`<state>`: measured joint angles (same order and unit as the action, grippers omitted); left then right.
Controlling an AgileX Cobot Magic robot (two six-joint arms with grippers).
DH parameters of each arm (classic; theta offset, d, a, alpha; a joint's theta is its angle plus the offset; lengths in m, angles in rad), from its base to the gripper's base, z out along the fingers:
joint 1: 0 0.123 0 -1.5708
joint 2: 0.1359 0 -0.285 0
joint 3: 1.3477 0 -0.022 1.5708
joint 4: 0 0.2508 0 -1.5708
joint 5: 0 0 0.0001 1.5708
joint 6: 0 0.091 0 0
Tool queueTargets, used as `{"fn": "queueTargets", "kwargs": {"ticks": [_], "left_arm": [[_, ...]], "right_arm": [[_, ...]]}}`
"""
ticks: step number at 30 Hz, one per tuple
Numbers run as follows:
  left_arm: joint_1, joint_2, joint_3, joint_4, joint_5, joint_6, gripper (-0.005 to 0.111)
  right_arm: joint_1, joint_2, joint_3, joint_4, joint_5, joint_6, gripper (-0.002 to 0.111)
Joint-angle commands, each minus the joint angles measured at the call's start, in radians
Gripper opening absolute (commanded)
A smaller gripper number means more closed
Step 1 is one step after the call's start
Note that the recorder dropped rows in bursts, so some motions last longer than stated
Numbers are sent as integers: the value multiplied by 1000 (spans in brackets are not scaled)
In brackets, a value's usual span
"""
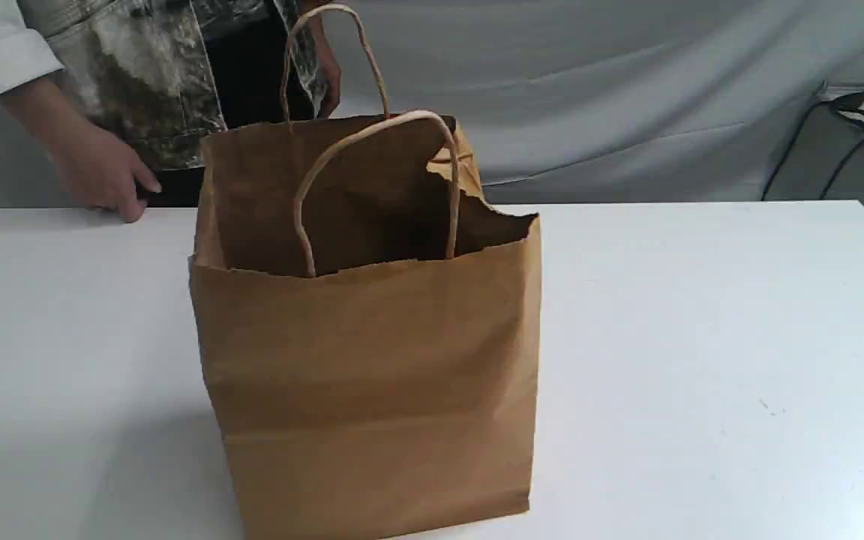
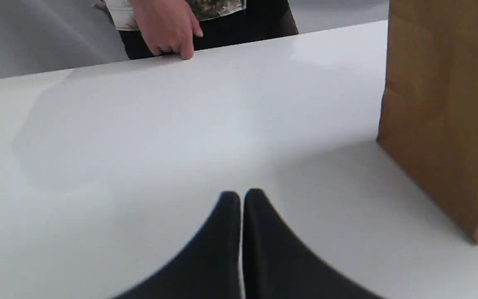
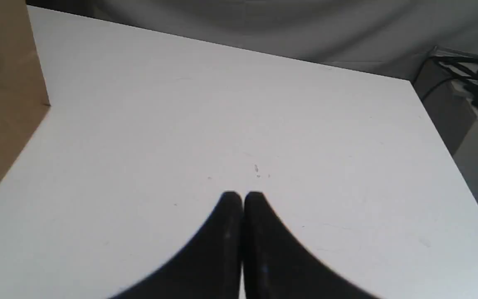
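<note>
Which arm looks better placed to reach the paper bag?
Probably the left. The left gripper, shut, has the paper bag looming large close beside it; the right gripper, also shut, sees only a narrow edge of it farther off. A person's hand rests on the table beyond.

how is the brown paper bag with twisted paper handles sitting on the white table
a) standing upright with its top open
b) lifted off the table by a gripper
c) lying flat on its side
a: the brown paper bag stands upright on the white table, its mouth open; the left gripper and the right gripper are both shut and apart from it.
</note>
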<state>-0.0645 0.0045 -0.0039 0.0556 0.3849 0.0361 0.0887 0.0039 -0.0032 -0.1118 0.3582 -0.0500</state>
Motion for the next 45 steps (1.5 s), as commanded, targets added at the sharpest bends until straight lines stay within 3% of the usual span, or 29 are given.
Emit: {"fn": "queueTargets", "kwargs": {"ticks": [1,7,45], "left_arm": [[-9,-5,4,7,-20,-78,0],[-9,-5,4,60,-3,-78,0],[-9,-5,4,62,-7,-79,0]], "right_arm": [[-7,-4,3,-5,-7,0,0],[-7,-4,3,-5,-7,0,0],[-7,-4,3,-5,-7,2,0]]}}
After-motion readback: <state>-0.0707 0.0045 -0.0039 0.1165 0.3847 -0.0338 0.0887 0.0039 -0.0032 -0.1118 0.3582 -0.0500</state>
